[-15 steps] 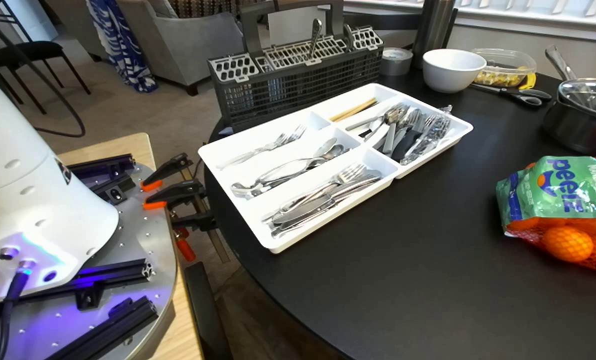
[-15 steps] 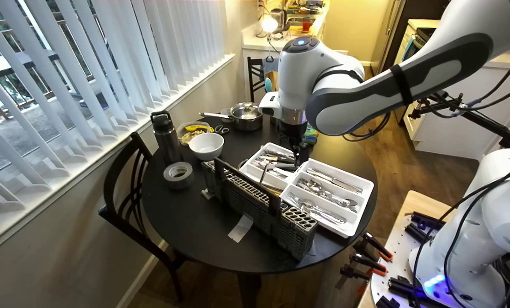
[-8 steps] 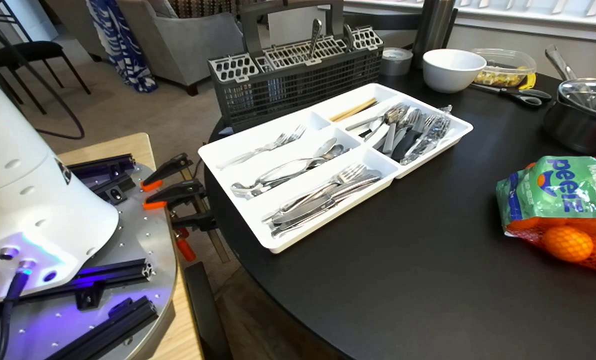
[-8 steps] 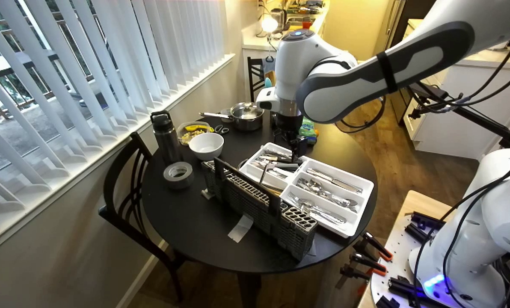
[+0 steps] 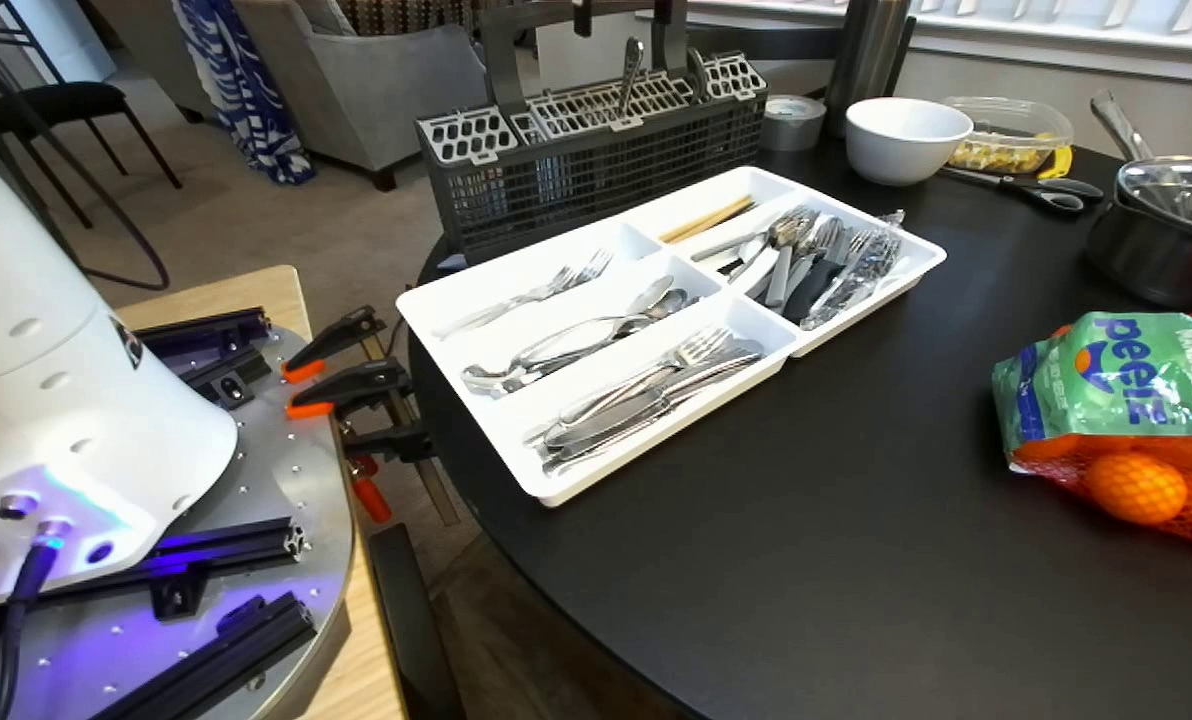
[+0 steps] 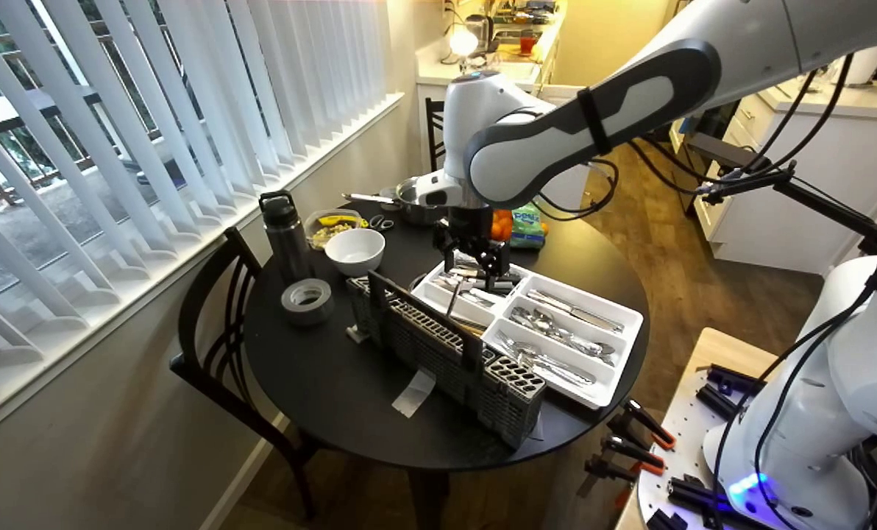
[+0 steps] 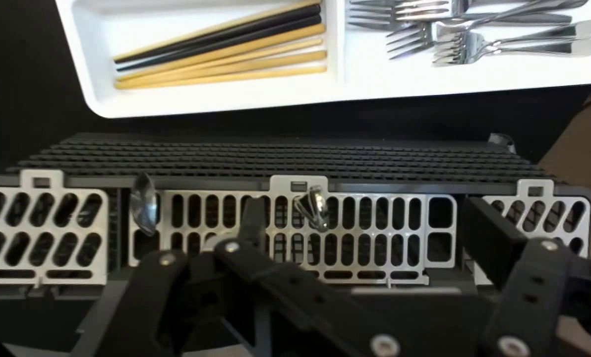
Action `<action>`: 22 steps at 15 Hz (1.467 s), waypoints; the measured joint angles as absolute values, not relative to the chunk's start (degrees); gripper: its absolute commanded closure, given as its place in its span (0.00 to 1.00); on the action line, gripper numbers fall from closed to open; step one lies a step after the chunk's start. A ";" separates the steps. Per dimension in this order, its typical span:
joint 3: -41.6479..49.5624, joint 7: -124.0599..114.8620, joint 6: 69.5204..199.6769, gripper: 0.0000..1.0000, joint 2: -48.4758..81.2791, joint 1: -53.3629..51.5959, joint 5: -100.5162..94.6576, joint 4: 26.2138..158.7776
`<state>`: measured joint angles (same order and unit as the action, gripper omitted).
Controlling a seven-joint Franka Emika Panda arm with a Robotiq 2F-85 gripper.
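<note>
Claw (image 7: 375,230) is above the basket (image 7: 295,161); its two fingers are wide apart, and nothing is clamped between them. Below it, the nearest thing is one metal piece (image 7: 315,208), which stands upright through the lid (image 7: 279,184) in the middle of the basket. In the wrist view this piece shows between the fingers, closer to one of them, and it seems not touched; its kind I cannot tell. At the end of the same lid stands a spoon (image 7: 144,203). By my judgement, then, no grip is made yet, and these two pieces are what is left standing in the basket; whether more is inside, the lattice does not let me see. Just beside it, with a strip of table (image 7: 355,119) between, lies the tray (image 7: 216,101), where much looks done already: the chopsticks (image 7: 221,77) have their own compartment, the forks (image 7: 466,47) have the next one, and in an exterior view the spoons (image 5: 636,323) and the knives (image 5: 606,420) also have theirs, although one fork lies upon the knives. The fifth compartment has mixed cutlery (image 5: 788,235), so the order there appears not complete. Farther away stand tape (image 5: 793,125), a bowl (image 5: 896,150), a flask (image 6: 288,239), a tub (image 5: 1006,155) with yellow food, scissors (image 5: 1021,184) lying flat, a pot (image 5: 1151,265) and a bag (image 5: 1136,390) of oranges. Farthest is the kitchen.
</note>
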<state>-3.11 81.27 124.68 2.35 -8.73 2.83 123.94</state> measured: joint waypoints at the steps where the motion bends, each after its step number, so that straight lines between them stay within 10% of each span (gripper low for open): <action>1: -3.51 82.65 123.63 0.00 3.94 -8.61 2.96 123.18; 17: -5.41 83.83 129.08 0.01 8.66 -8.21 1.49 121.12; 18: -5.47 83.83 129.12 0.26 8.66 -8.21 1.47 121.15; 22: -5.57 83.83 129.12 0.45 8.66 -8.19 1.47 121.42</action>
<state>-5.57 83.83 129.12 8.66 -8.19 1.47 121.42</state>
